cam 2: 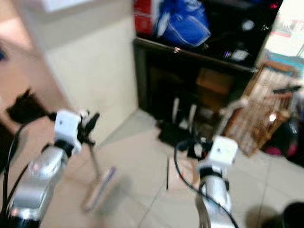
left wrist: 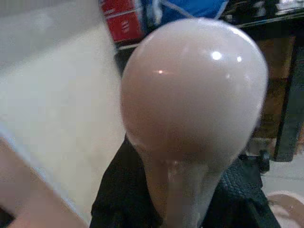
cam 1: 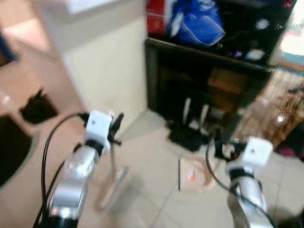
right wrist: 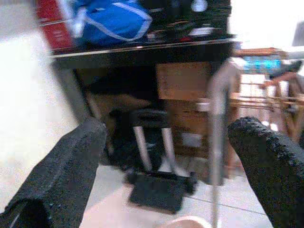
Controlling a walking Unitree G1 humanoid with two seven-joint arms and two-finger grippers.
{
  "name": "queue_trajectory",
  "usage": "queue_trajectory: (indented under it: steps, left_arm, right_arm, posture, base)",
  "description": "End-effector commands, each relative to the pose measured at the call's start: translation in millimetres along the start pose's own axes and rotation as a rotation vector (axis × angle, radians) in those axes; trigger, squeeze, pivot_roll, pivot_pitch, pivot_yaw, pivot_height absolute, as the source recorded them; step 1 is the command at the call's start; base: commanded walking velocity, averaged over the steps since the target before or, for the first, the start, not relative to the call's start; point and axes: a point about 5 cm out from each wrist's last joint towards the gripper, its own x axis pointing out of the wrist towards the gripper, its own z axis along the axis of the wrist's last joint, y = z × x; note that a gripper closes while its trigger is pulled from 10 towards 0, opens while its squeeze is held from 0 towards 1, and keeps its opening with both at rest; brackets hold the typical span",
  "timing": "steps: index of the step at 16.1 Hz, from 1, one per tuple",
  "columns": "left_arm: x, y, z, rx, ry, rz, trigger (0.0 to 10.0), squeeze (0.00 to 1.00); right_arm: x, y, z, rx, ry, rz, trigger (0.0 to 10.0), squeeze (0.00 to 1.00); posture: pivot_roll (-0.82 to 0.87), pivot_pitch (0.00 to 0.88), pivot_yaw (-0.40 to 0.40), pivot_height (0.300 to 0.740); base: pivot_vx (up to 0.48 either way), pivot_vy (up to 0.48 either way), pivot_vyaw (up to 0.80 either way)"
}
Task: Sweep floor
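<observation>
One black shelf unit (cam 1: 209, 90) at 12 o'clock, one folded hand cart (right wrist: 154, 175) under it. One broom (cam 1: 113, 183) at 7 o'clock, head on floor. Left gripper (cam 1: 115, 127) clamps its rounded pink handle knob (left wrist: 194, 95), close-up on left wrist. Right gripper (right wrist: 166, 166) spread wide, holding nothing.

Ahead of me stands a dark shelving unit (cam 1: 209, 71) against the far side, with a blue bag (cam 1: 197, 21) and a red box (cam 1: 156, 16) on its top shelf. A cream wall (cam 1: 102, 61) runs along my left. The floor (cam 1: 156, 156) is pale beige tile. On the far right stands a wooden rack (cam 2: 266, 118), brightly lit.
</observation>
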Motion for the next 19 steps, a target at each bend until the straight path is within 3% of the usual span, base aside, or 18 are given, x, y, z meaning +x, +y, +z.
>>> queue_trajectory:
  steps: [1, 7, 19]
  left_arm:
    - [3.5, -3.6, 9.3, 0.005, -0.055, -0.018, 10.0, 0.00]
    - [8.1, -3.1, 9.2, 0.005, -0.060, -0.028, 10.0, 0.00]
    - [7.2, 2.9, 4.9, 0.005, -0.056, -0.020, 10.0, 0.00]
  right_arm:
    - [0.1, -7.8, 1.6, 0.007, -0.011, -0.030, 10.0, 0.00]
    - [1.1, -11.1, 1.3, 0.026, -0.010, -0.050, 10.0, 0.00]
    - [-0.9, -12.8, -1.1, 0.040, -0.002, -0.060, 10.0, 0.00]
  posture:
    - [-0.07, 0.014, 0.060, 0.740]
    - [-0.08, 0.006, 0.066, 0.740]
    - [-0.07, 0.011, 0.060, 0.740]
  base:
    - [0.322, 0.000, 0.00]
    - [0.317, 0.000, -0.08]
    - [0.317, 0.000, -0.80]
